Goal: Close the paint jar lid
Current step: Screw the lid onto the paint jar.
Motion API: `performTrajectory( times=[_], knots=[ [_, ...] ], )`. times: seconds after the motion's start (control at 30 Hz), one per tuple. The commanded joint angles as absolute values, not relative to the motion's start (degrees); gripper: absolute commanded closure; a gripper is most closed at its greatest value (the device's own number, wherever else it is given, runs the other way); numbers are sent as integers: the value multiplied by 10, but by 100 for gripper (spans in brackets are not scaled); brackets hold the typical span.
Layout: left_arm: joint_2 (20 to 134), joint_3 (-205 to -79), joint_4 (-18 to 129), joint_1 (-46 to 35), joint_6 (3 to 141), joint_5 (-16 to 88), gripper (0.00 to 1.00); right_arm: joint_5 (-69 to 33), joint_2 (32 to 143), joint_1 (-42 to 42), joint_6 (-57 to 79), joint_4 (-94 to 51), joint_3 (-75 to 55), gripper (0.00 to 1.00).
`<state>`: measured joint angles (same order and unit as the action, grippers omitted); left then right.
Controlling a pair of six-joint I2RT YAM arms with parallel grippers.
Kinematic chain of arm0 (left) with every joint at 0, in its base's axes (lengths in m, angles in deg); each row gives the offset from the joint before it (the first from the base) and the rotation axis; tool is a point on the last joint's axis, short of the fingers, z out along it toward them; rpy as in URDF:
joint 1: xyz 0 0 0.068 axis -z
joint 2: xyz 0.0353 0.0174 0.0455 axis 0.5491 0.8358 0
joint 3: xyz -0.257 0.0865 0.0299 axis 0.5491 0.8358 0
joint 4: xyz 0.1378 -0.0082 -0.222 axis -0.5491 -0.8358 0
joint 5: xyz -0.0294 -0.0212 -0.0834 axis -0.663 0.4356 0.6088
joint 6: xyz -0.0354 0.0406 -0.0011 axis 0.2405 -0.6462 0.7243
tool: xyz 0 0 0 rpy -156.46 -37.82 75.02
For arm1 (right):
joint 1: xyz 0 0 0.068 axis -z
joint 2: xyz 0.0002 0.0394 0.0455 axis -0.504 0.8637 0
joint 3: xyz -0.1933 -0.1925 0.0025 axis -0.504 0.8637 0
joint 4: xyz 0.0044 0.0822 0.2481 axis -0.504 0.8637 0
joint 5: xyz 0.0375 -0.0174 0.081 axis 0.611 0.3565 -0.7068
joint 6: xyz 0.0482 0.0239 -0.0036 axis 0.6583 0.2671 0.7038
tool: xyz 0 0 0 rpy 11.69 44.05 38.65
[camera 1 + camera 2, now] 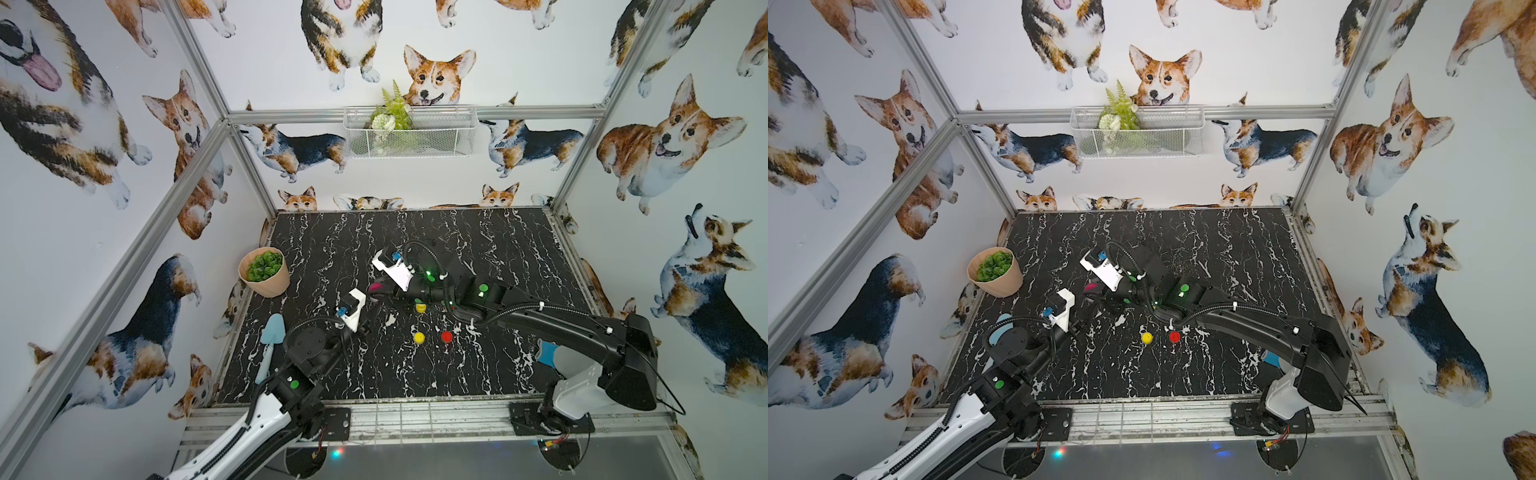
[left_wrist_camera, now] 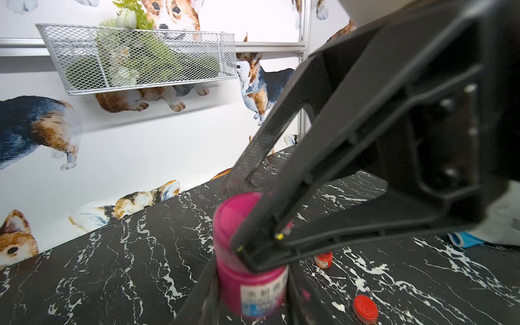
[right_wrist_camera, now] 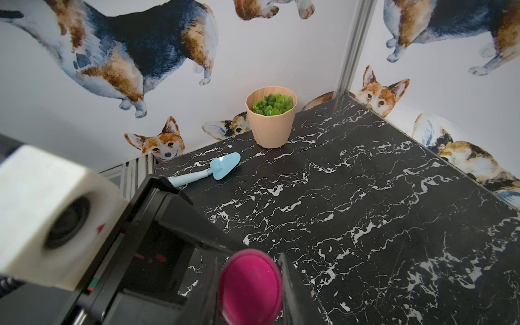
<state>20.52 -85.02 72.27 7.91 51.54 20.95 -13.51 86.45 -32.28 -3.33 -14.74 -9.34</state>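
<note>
on a black marble-patterned counter (image 1: 498,249) inside a corgi-papered cell, two robot arms meet near the middle. the black right arm (image 1: 561,328) reaches in from the front right corner and the white-and-black left arm (image 1: 257,419) from the front left. a wire basket (image 1: 440,139) holding greenery hangs on the back wall. a peach plant pot (image 1: 266,272) stands at the counter's left edge, and a light-blue trowel (image 1: 272,328) lies nearer the front on the same side. the magenta paint jar (image 2: 242,287) stands upright near the counter's middle, its body pinched low down by the left pincer (image 2: 253,277), one finger on each side. the magenta lid (image 3: 250,284) sits on top of the jar, clamped across its rim by the right pincer (image 3: 249,281); whether it is fully seated cannot be told. a yellow piece (image 1: 421,308) lies just beside the right arm, while a second yellow piece (image 1: 419,337) and a red piece (image 1: 446,336) lie side by side nearer the front.
</note>
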Motion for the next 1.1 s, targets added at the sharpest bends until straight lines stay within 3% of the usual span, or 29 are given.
performTrajectory(
  times=[0.0, 0.57, 0.8, 1.07],
  knots=[
    [215, -866, 863, 78, 520, 181, 65, -63, 875, -334, -1, -132, -86, 71],
    [278, -913, 925, 79, 501, 78, 66, 115, 907, -377, 118, -200, -57, 71],
    [299, -912, 949, 79, 496, 74, 66, 125, 916, -380, 151, -212, -56, 70],
    [294, -900, 899, 79, 505, 86, 66, 123, 882, -379, 128, -228, -29, 42]
  ],
)
